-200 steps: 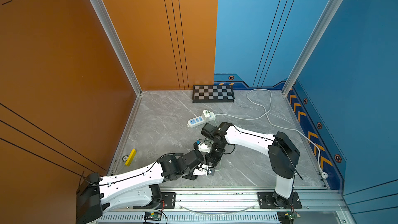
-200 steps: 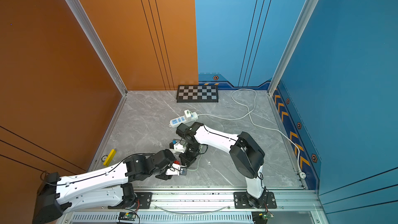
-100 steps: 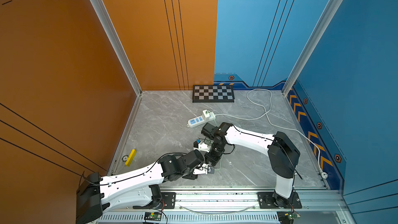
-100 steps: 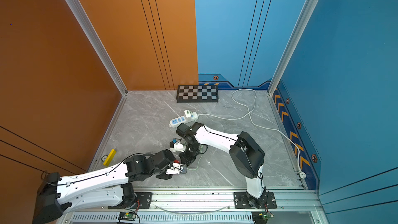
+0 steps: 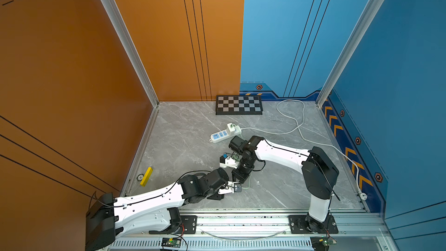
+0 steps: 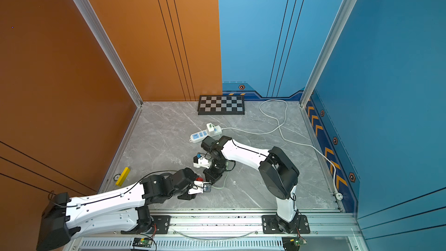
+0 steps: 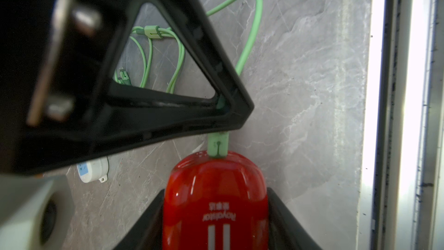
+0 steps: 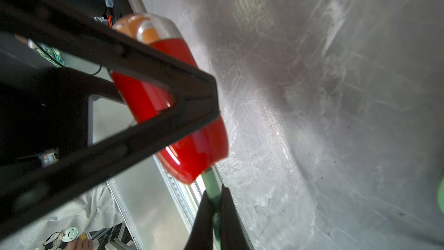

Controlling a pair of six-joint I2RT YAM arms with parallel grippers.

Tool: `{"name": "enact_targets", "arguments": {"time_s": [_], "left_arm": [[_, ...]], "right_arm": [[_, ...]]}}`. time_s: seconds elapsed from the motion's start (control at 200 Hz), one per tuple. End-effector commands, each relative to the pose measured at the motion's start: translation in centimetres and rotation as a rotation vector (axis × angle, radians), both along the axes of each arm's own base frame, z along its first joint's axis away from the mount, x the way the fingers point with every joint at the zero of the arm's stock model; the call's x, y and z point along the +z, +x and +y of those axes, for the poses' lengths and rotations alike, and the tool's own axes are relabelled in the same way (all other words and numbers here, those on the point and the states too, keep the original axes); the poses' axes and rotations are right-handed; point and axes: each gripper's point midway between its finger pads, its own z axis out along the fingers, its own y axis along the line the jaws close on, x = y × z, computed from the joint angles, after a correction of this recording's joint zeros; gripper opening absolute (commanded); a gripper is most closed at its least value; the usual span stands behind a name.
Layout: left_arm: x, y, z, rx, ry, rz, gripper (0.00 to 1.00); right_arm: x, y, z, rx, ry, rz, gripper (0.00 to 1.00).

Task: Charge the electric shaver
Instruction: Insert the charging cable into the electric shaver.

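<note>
very little is found altered. the jaws of the right gripper (image 8: pixel 215 192) are eased a trace apart compared with a second ago, though the green plug (image 8: pixel 211 181), seated in the end of the electric shaver (image 8: pixel 197 150), is pinched between them as before. in both top views a faint shift of the white housing (image 5: pixel 228 163) on the right wrist may be made out, over the front half of the tabletop (image 5: pixel 183 141); its direction cannot be told at this size. the earlier moments are not covered by the wrist views.
</note>
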Motion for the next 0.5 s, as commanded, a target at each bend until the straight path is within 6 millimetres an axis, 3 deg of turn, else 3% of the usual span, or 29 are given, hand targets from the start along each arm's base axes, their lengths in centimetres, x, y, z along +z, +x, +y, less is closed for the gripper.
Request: {"name": "enact_targets", "arguments": {"time_s": [0.0,0.2,0.496], "left_arm": [[6.6,-2.3,-7.3,-0.18,-0.383,-0.005,0.0],[4.8,-2.3,-5.5,-0.132,-0.339,0.019,0.0],[1.8,-1.5,-2.8,-0.032,-0.282,0.048,0.0]], "right_arm": [[3.5,5.1,4.2,-0.023,0.247,-0.256,0.13],[4.1,5.1,1.4,-0.06,0.199,-0.283,0.38],[7.2,5.7,-2.9,-0.168,0.205,-0.344,0.43]]}}
